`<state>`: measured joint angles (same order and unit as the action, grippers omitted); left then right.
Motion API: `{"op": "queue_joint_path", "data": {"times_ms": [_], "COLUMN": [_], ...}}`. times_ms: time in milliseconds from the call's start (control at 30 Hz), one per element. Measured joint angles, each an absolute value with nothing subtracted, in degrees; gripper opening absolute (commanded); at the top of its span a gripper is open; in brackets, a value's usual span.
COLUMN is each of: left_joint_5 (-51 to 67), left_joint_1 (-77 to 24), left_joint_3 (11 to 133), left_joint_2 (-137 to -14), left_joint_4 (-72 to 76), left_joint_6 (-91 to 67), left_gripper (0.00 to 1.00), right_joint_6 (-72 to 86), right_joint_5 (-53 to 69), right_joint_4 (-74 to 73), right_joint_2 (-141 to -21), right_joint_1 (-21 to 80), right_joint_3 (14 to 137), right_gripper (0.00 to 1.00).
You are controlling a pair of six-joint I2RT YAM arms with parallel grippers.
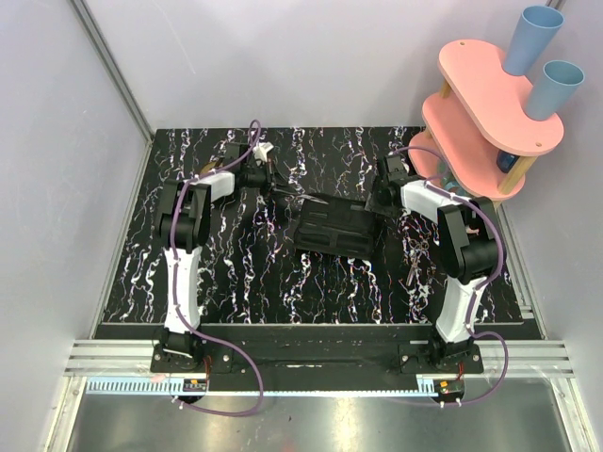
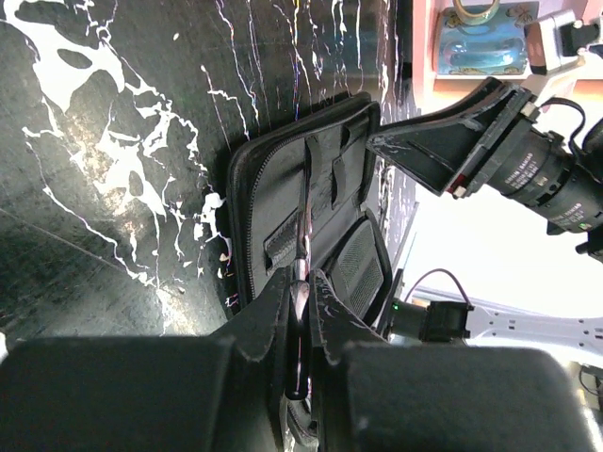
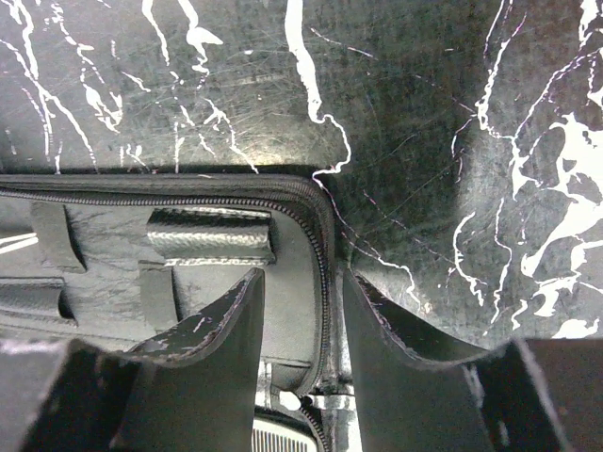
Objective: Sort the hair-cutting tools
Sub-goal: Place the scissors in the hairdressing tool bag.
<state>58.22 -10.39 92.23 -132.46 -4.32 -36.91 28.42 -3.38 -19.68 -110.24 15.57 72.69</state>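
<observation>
The black case (image 1: 332,231) lies open at the table's middle. My left gripper (image 1: 270,177) is shut on a slim pair of scissors (image 2: 302,221). Its blade reaches out over the case's inner straps (image 2: 283,247), and the handles are hidden between my fingers (image 2: 273,311). My right gripper (image 1: 384,195) is at the case's far right corner. In the right wrist view its jaws (image 3: 303,320) stand apart. One finger is over the case lining and the other over the table, with the zip rim (image 3: 323,245) between them. Another pair of scissors (image 1: 415,258) lies on the table by the right arm.
A pink two-tier stand (image 1: 490,113) with two blue cups (image 1: 530,40) is at the back right. A mainly blue item (image 2: 479,11) sits on its lower shelf. Grey walls close the left and back sides.
</observation>
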Motion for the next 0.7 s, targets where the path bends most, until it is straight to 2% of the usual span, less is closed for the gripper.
{"op": "queue_joint_path", "data": {"times_ms": [400,533,567,700], "left_joint_5": [64.5,64.8,64.9,65.5], "left_joint_1": [-10.2,-11.3,-11.5,-11.6], "left_joint_3": [93.3,93.8,94.2,95.7], "left_joint_2": [-138.4,-140.0,-140.5,-141.9], "left_joint_4": [3.7,7.9,8.6,9.5], "left_joint_6": [-45.7,-49.9,-50.5,-51.5], "left_gripper": [0.00,0.00,0.00,0.00], "right_joint_6": [28.1,28.0,28.0,27.4], "right_joint_5": [-3.4,-3.5,-3.6,-3.1], "right_joint_4": [-19.4,-19.5,-19.7,-19.8], "right_joint_2": [-111.7,-111.7,-111.7,-111.7], "right_joint_1": [15.5,15.5,15.4,14.6], "right_joint_3": [73.0,72.9,72.9,72.8], "right_gripper": [0.45,0.37,0.31,0.19]}}
